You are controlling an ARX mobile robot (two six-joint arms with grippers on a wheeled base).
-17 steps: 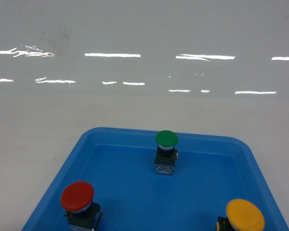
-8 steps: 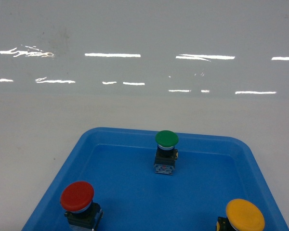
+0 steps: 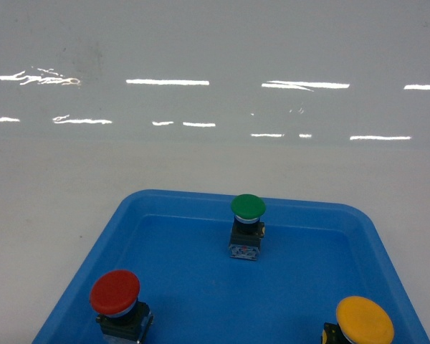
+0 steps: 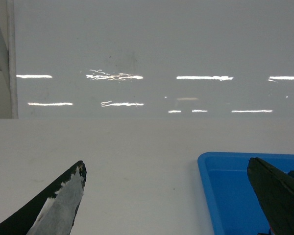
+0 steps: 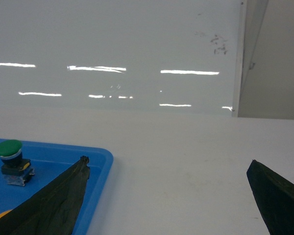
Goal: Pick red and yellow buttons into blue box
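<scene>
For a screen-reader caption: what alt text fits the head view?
Three mushroom-head push buttons stand apart in a shallow blue tray on a white table: green button at the back, red button front left, yellow button front right. No pincer shows.

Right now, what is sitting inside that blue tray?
Three push buttons stand in the blue tray: a green button near the far rim, a red button front left, a yellow button front right. The tray's near edge runs out of the picture, so anything there is unseen.

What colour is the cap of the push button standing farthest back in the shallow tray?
Green: the round domed green cap on its small black body, clearest in the head view.
</scene>
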